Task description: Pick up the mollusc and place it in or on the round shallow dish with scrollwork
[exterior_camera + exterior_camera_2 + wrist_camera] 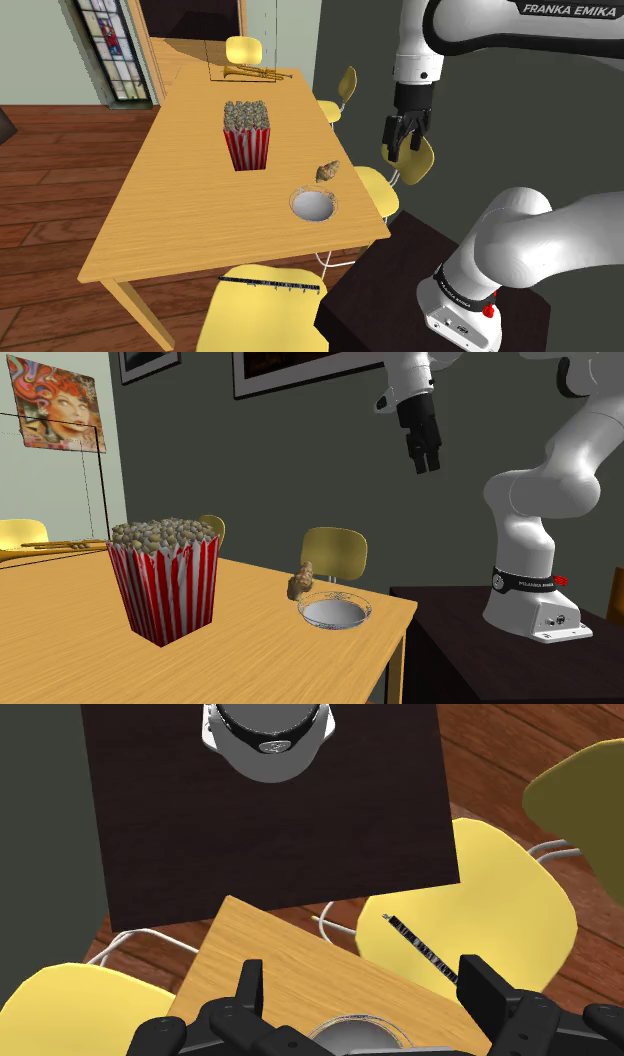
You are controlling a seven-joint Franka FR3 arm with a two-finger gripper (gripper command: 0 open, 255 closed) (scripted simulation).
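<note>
Hovering high over the tabletop [180, 200] edge nearest the stand [400, 290], the gripper [398, 152] is spread and empty, presumably readied for descent onto the mollusc [327, 171] lying just beside the dish [313, 205] near that edge.

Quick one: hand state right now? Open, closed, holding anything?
Hand: open, holding nothing.
</note>
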